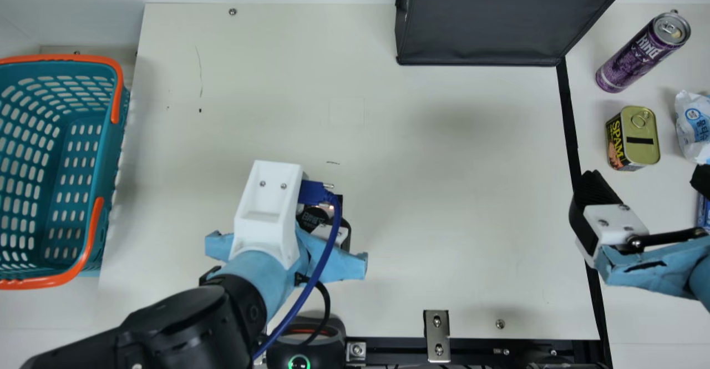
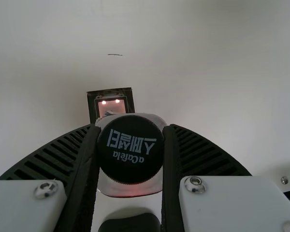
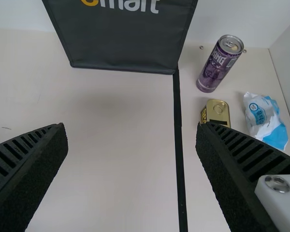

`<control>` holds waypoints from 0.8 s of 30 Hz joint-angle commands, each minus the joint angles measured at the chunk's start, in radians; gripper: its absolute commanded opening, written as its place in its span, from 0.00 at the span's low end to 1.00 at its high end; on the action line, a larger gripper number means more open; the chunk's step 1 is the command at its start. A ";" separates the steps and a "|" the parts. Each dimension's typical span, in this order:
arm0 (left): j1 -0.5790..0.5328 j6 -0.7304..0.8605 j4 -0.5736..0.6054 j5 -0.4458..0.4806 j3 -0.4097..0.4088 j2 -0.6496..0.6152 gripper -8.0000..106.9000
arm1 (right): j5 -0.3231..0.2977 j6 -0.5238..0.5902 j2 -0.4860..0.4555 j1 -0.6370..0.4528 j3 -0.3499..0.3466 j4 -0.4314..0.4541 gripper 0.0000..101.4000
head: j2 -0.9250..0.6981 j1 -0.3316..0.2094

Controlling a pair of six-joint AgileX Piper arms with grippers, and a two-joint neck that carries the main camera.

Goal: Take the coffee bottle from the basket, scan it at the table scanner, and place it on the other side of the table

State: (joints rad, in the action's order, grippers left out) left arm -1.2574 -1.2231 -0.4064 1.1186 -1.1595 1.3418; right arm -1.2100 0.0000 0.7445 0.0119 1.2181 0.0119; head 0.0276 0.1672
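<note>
My left gripper (image 1: 269, 213) is over the table's near middle in the main view, largely covering the coffee bottle (image 1: 314, 216). In the left wrist view, the left gripper (image 2: 130, 152) is shut on the coffee bottle (image 2: 130, 149), one finger on each side of its black cap. Right beside the bottle, the scanner (image 2: 111, 106) shows a lit window; whether they touch, I cannot tell. The teal basket (image 1: 113, 152) with orange handles stands at the main view's left. My right gripper (image 1: 646, 185) is open at the right; its fingers stand wide apart around nothing in the right wrist view (image 3: 131, 133).
A dark bag (image 1: 488, 25) stands at the back. Right of the black tape line (image 1: 570, 119) are a purple can (image 1: 638, 58), a yellow tin (image 1: 633, 137) and a white-blue packet (image 1: 693, 125). A black device (image 1: 302, 347) with a green ring sits at the front edge.
</note>
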 commanded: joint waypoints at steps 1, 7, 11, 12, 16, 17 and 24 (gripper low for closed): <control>0.004 0.004 -0.005 -0.003 0.006 -0.006 0.00 | 0.000 0.000 0.000 0.000 0.000 0.000 0.94 | 0.000 -0.029; 0.030 0.042 -0.003 -0.036 0.049 -0.042 0.00 | 0.000 0.000 0.000 0.000 0.000 0.000 0.94 | 0.000 -0.029; 0.060 0.104 0.014 -0.073 0.084 -0.076 0.00 | 0.000 0.000 0.000 0.000 0.000 0.000 0.94 | 0.000 -0.029; 0.071 0.124 0.020 -0.083 0.093 -0.086 0.00 | 0.000 0.000 0.000 0.000 0.000 0.000 0.94 | 0.000 -0.029; 0.127 0.234 0.064 -0.130 0.124 -0.125 0.00 | 0.000 0.000 0.000 0.000 0.000 0.000 0.94 | 0.000 -0.029; 0.142 0.269 0.081 -0.143 0.130 -0.135 0.00 | 0.000 0.000 0.000 0.000 0.000 0.000 0.94 | 0.000 -0.029; 0.247 0.582 0.260 -0.229 0.163 -0.193 0.00 | 0.000 0.000 0.000 0.000 0.000 0.000 0.94 | 0.000 -0.029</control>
State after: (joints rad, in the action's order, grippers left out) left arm -1.0282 -0.7959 -0.2136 0.9068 -0.9981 1.1535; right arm -1.2100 0.0000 0.7445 0.0119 1.2181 0.0119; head 0.0291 0.1672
